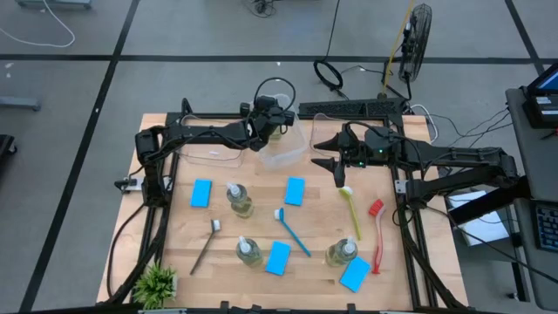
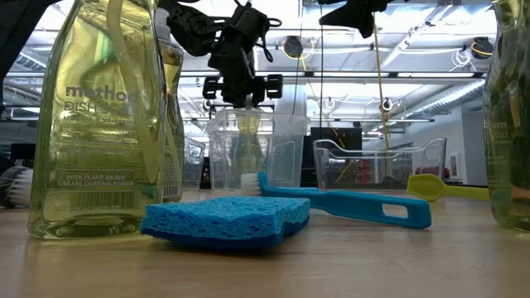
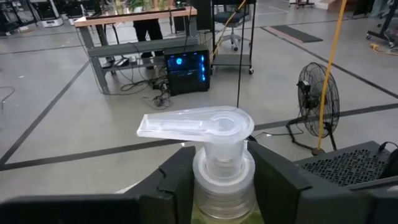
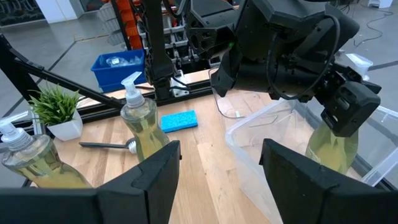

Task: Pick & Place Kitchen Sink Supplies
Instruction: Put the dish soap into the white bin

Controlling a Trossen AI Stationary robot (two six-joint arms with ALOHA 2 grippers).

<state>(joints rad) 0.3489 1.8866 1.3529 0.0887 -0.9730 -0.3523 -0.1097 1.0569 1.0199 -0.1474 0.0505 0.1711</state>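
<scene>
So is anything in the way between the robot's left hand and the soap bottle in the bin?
Nothing visible: the left gripper already straddles the soap bottle neck, inside the clear bin.

A: Any print legible?
B: Low view, near bottle (image 2: 103, 116): "method" in large letters, "DISH" just under it, partly cut off.
A: More?
B: Lower band on the same bottle: "WITH PLANT-BASED GREASE CUTTING POWER". Small lines above it too fine to read. Nothing else readable.
</scene>
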